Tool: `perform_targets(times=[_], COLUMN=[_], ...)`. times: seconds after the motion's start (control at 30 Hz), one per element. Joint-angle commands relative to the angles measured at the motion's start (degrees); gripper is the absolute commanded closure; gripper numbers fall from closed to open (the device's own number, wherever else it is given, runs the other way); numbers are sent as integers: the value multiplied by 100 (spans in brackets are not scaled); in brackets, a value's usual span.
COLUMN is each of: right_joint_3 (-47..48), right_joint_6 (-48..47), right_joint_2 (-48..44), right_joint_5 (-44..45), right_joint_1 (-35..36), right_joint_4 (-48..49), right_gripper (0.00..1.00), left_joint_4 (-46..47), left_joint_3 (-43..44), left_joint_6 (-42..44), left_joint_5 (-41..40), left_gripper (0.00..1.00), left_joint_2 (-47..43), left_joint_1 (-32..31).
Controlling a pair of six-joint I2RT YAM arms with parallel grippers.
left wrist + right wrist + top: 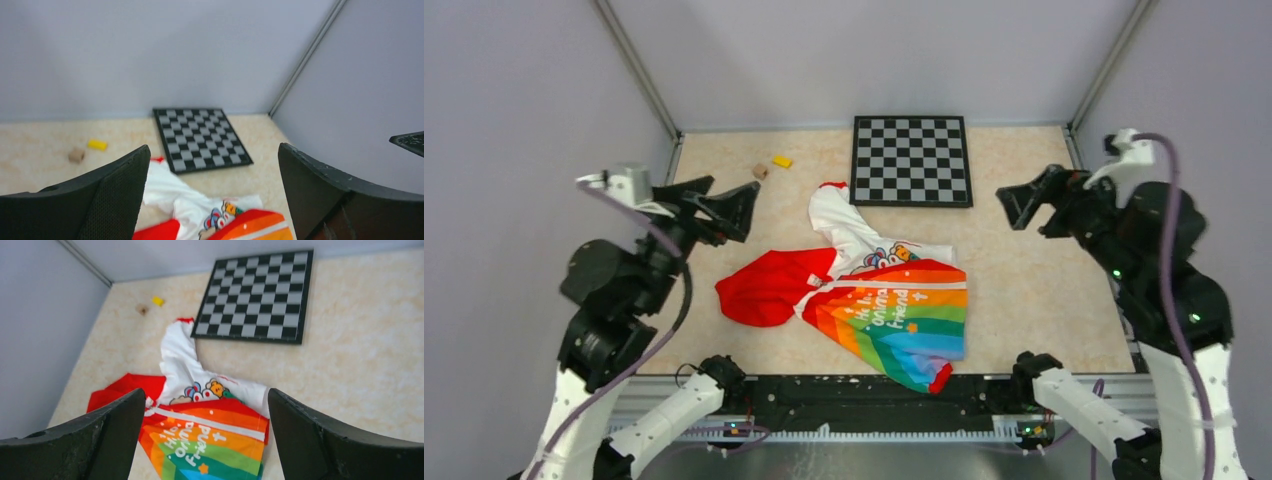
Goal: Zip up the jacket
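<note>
Table (1034,300): beige marbled top, grey walls on three sides.

Jacket (874,300): lies crumpled at lower centre of the top view, near the front edge. The rainbow-striped panel faces up at lower right, with a red sleeve bunched to its left. The white part with the cartoon animal print runs toward upper centre. Its red-trimmed tip ends just beside the checkerboard's lower-left corner; cannot tell if they touch. White lettering on the rainbow panel reads "animal friend"; the line above it is too blurred to read. Zipper state not readable.

Checkerboard (912,160): black and grey, flat at upper centre against the back wall. No markings.

Left gripper (732,200): raised at the left of the frame, jaws spread wide, nothing between them.

Right gripper (1014,208): raised at the right of the frame, jaws spread wide, holding nothing. Both are well apart from the jacket.

Yellow block (781,161) and brown block (760,171): near each other at upper left, left of the checkerboard.
</note>
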Motion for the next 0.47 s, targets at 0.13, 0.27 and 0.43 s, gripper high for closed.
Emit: perform_targets(times=[0.13, 0.27, 0.43], right_joint_3=[2250, 2340, 2146], right_joint_6=[-719, -760, -749], right_joint_2=[-255, -556, -798], right_joint_5=[475, 818, 833], right_joint_1=[47, 46, 46], right_joint_4=[-380, -65, 159], right_gripper=[9, 9, 8], left_joint_4=[565, 637, 743], left_joint_3=[1290, 1630, 1790], left_joint_6=[1099, 1237, 1307], left_joint_5=[374, 381, 378], left_gripper=[1, 1, 1], left_joint_2=[-133, -151, -193], left_joint_1=[10, 7, 9])
